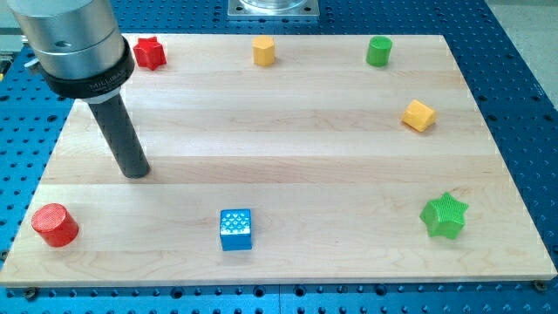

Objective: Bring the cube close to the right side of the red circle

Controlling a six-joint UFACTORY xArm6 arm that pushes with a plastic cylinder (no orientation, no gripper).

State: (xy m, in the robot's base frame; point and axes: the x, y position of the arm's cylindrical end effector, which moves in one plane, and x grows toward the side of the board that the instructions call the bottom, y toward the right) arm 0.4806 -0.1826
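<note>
Only one trace of lettering was seen: small pale print on the black collar (87, 80) of the arm, above the dark rod, too blurred to be read. No readable text, label, number or sign was found on the blocks or the wooden board (288, 131).

The arm enters from the view's top left, its wide grey cylindrical wrist ringed by a black collar. From it the dark rod slants down toward the view's right, and the tip (137, 171) rests on the table.
</note>
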